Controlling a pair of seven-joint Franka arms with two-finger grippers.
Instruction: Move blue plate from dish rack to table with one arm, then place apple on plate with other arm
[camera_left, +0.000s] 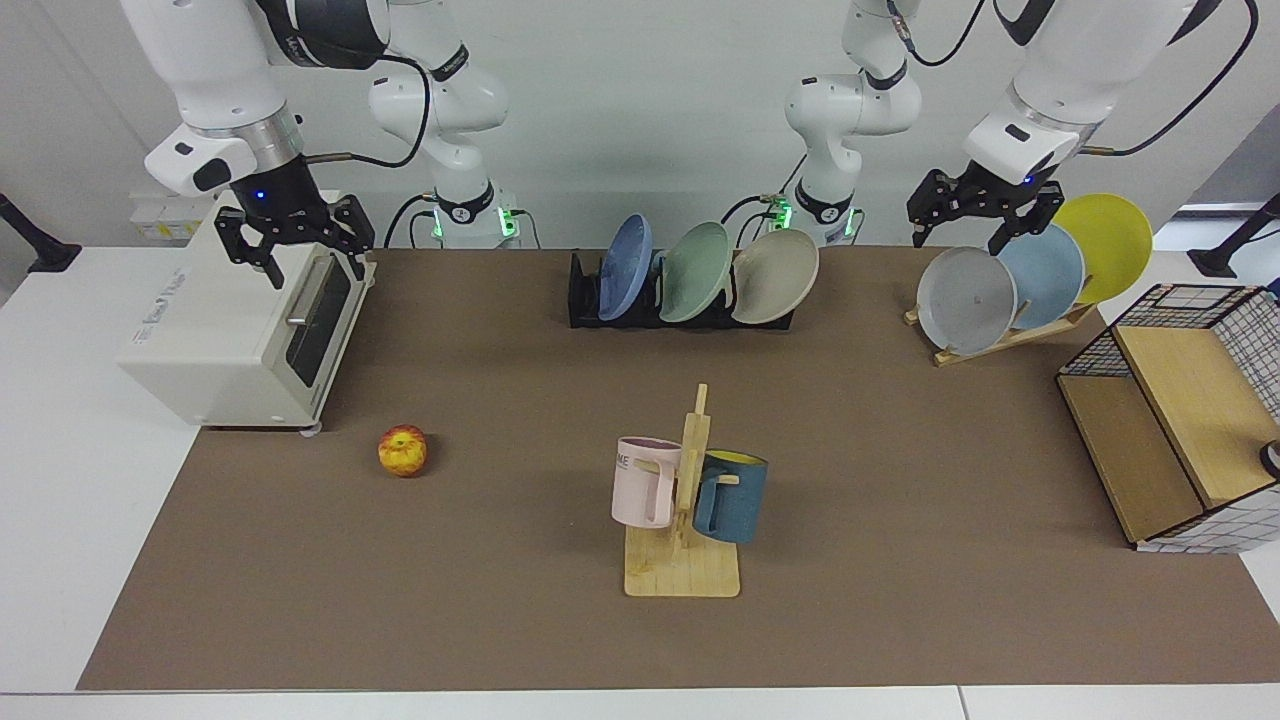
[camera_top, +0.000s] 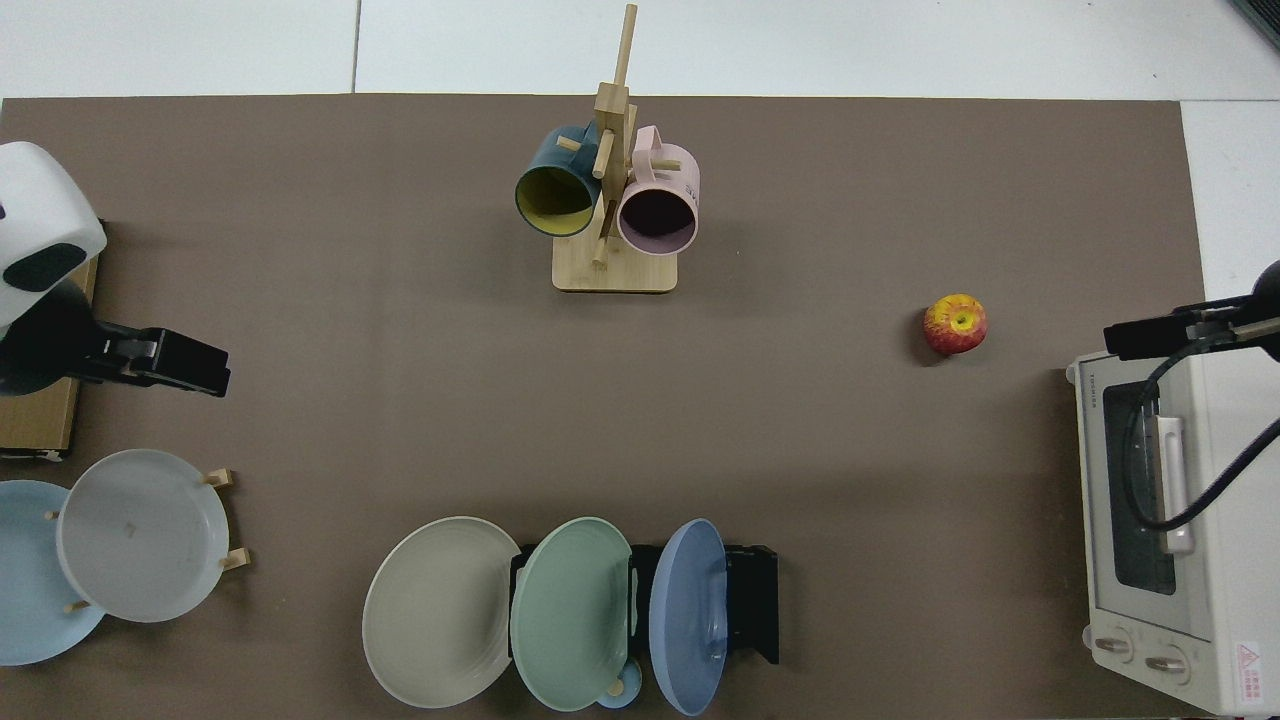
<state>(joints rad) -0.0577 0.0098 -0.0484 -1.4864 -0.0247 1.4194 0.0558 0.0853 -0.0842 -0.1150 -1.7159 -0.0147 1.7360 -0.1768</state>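
Note:
The blue plate (camera_left: 625, 267) (camera_top: 690, 615) stands on edge in the black dish rack (camera_left: 585, 300) (camera_top: 755, 600) at the back of the table (camera_left: 900, 500), beside a sage-green plate and a beige one. The apple (camera_left: 402, 450) (camera_top: 955, 324) lies on the brown surface near the toaster oven. My right gripper (camera_left: 312, 262) (camera_top: 1130, 340) hangs open above the oven, holding nothing. My left gripper (camera_left: 975, 232) (camera_top: 200, 365) hangs open above the wooden plate rack, also holding nothing. Both are far from the plate and the apple.
A white toaster oven (camera_left: 250, 330) sits at one end. A wooden mug tree (camera_left: 690, 500) with a pink and a dark blue mug stands mid-table. A slanted wooden rack (camera_left: 1010, 335) holds grey, pale blue and yellow plates. A wire-and-wood shelf (camera_left: 1170, 420) stands beside it.

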